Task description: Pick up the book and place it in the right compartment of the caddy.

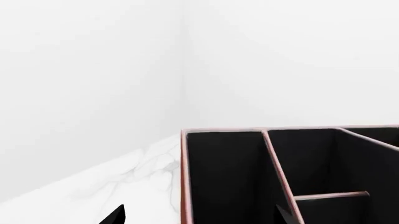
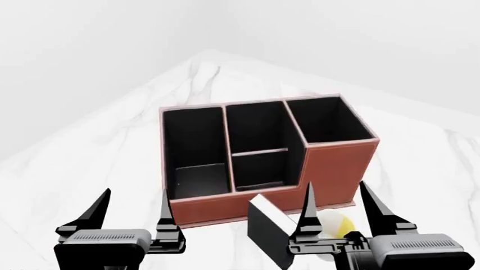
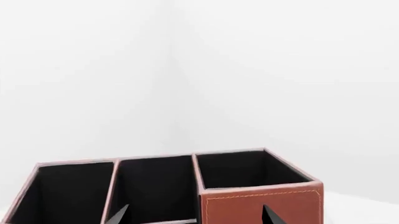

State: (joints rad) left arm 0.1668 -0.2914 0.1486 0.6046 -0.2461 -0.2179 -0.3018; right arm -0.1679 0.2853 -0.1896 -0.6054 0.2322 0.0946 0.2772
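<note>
So the small thick black hardcover book with white page edges (image 2: pixel 268 230) is standing on the white marble counter (image 2: pixel 112 140) just in front of the stepped front of the reddish-brown leather-look caddy with the black lining (image 2: pixel 330 169), near the counter's front edge as far as the head view shows. Nothing is holding it yet. Right behind it, partly hidden by our right gripper (image 2: pixel 335 216), there's a bit of the white-and-yellow mug (image 2: pixel 339 226).

We're still at the very first step: getting onto the book. The right gripper hangs just beside it with its black fingers spread wide and nothing between them, and it looks like it sits higher than the book. The left gripper (image 2: pixel 134 216) is off toward the counter's left side, jaws also spread and empty, well apart from the book.

Where it has to end up: the tall square right compartment (image 2: pixel 326 119), the deepest section, at the caddy's right end. It looks empty in the head and right wrist views.

Next move, our guess: shift the right gripper over the book, drop so the fingers straddle the covers, then close. The mug is really close, so we'd watch not to knock it. After that we need a lift high enough to clear that full-height wall
</note>
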